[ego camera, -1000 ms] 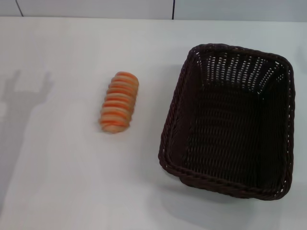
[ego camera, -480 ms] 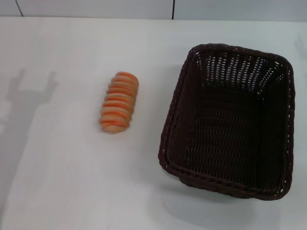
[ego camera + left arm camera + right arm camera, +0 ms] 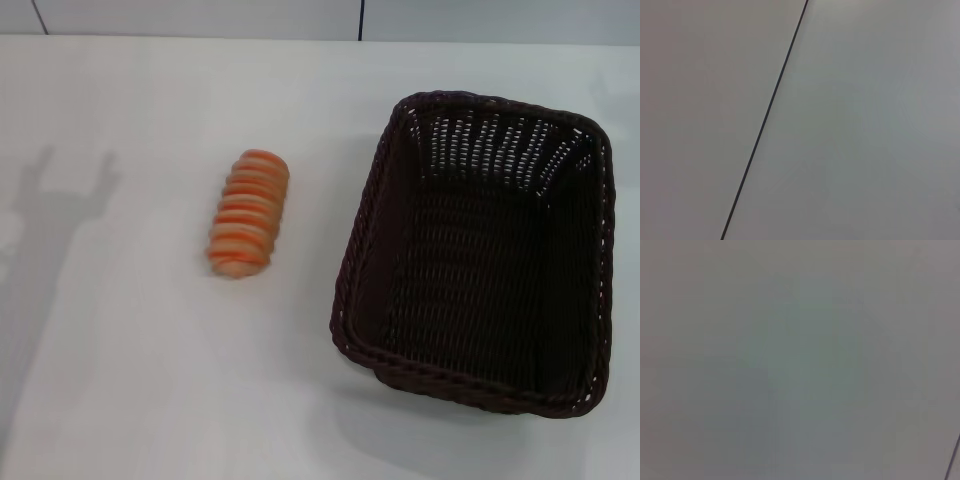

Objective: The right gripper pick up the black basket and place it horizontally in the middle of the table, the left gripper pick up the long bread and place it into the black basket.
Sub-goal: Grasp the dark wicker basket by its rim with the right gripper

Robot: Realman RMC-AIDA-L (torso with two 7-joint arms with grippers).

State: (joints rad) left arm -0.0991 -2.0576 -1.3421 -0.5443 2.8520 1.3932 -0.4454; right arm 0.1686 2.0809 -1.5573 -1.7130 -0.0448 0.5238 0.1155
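Observation:
The black basket, a large dark woven rectangle, stands empty on the right of the white table, its long side running away from me. The long bread, an oblong loaf with orange and tan ridges, lies left of the basket near the table's middle, a gap apart from it. Neither gripper shows in any view. Only a forked shadow falls on the table at the far left. Both wrist views show only plain pale surface.
The table's far edge meets a pale wall with a dark vertical seam. A thin dark line crosses the left wrist view, and another shows at the edge of the right wrist view.
The forked shadow at the far left has shifted slightly to the right and up. The basket and the bread have not moved.

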